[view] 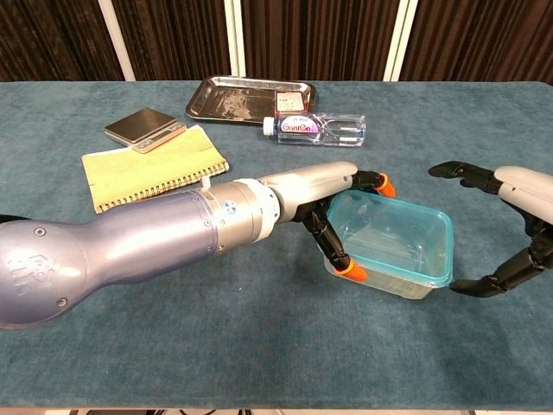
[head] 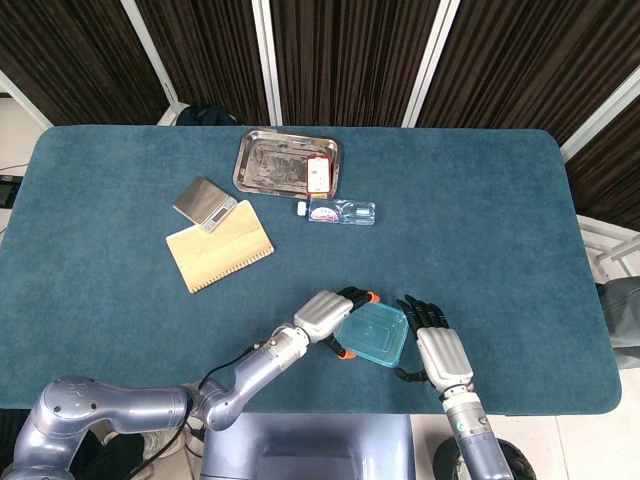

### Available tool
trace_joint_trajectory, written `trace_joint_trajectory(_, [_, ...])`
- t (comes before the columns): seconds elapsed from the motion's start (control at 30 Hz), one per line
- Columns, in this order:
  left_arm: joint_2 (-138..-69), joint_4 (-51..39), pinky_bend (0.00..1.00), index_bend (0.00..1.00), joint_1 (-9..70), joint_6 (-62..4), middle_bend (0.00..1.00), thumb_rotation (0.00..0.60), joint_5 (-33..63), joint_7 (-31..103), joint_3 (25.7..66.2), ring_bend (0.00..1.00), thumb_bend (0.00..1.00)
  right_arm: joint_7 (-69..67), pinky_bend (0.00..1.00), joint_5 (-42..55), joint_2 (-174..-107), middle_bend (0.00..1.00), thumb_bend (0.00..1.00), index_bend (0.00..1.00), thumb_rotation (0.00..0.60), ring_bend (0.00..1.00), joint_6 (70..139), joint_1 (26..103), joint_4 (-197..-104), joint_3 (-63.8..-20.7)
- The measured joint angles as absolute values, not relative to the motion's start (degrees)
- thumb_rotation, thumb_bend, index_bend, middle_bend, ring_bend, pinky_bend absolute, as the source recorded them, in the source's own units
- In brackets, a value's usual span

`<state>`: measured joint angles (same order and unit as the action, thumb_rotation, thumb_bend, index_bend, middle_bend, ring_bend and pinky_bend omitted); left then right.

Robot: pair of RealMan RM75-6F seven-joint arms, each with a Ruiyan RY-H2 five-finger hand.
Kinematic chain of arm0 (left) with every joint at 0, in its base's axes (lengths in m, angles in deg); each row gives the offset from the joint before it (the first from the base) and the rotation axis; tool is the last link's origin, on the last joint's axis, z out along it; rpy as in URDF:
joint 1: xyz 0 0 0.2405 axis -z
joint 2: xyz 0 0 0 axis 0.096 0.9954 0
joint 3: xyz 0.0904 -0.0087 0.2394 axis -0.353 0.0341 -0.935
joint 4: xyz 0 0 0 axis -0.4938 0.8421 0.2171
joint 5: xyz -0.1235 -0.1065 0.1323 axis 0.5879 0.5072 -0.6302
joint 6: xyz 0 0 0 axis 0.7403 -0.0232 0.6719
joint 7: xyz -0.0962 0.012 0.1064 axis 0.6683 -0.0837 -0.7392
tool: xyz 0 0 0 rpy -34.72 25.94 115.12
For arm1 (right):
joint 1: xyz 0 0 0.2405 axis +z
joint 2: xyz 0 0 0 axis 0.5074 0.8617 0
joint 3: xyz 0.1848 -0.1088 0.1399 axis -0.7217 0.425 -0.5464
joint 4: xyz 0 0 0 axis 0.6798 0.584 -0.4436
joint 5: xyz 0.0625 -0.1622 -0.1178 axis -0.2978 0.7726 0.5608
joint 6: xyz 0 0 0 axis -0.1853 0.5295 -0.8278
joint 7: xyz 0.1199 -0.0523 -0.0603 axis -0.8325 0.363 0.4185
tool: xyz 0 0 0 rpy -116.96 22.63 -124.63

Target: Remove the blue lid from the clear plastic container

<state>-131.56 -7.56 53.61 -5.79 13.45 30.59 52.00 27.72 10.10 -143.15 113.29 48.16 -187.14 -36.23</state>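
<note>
Holding the clear plastic container (view: 393,252) at its left end, my left hand (view: 333,203) has its orange-tipped fingers (view: 352,270) curled around that side; the blue lid (head: 371,334) is on top of the box; the box sits on the blue table (head: 480,220) near my front edge; my right hand (view: 518,226) is just beside the box's right end, fingers spread wide, holding nothing; a bottle (view: 317,128) lies farther back.

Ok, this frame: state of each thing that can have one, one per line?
blue lid: still on the container.
clear plastic container: closed, upright, braced by left hand.
left hand: holds the container's side.
right hand: open, beside the container.
water bottle: lying flat, capped.
notebook: closed.
</note>
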Motion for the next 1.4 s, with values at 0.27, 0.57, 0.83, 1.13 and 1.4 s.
trace_joint_trajectory(0.27, [-132.0, -7.4, 0.42, 0.27, 53.5, -6.0, 0.3, 0.6, 12.8, 31.3, 51.9, 0.24, 0.15, 27.8, 0.0, 9.7, -143.6, 0.0, 0.24, 0.0, 0.6, 0.0, 113.3, 48.3, -186.7, -35.9])
trace_joint_trajectory(0.57, [-132.2, -7.3, 0.42, 0.27, 53.6, -6.1, 0.3, 0.6, 12.8, 31.2, 52.1, 0.24, 0.15, 27.7, 0.0, 9.1, -144.3, 0.0, 0.24, 0.0, 0.6, 0.0, 113.4, 48.4, -186.2, -36.1])
trace_joint_trajectory(0.83, [-132.5, -7.1, 0.42, 0.27, 53.7, -6.0, 0.3, 0.6, 13.0, 30.8, 51.9, 0.24, 0.15, 26.8, 0.0, 9.0, -144.7, 0.0, 0.24, 0.0, 0.6, 0.0, 113.8, 48.5, -186.2, -36.4])
trace_joint_trajectory(1.13, [-132.8, -7.0, 0.43, 0.27, 53.8, -6.1, 0.3, 0.6, 13.2, 30.4, 52.0, 0.25, 0.15, 26.2, 0.0, 9.0, -144.9, 0.0, 0.24, 0.0, 0.6, 0.0, 114.0, 48.4, -186.4, -36.5])
trace_joint_trajectory(1.4, [-132.8, -7.0, 0.47, 0.27, 54.2, -5.7, 0.32, 0.6, 13.7, 29.6, 52.0, 0.29, 0.15, 26.1, 0.0, 8.4, -145.3, 0.0, 0.24, 0.0, 0.6, 0.0, 114.4, 48.3, -186.9, -36.7])
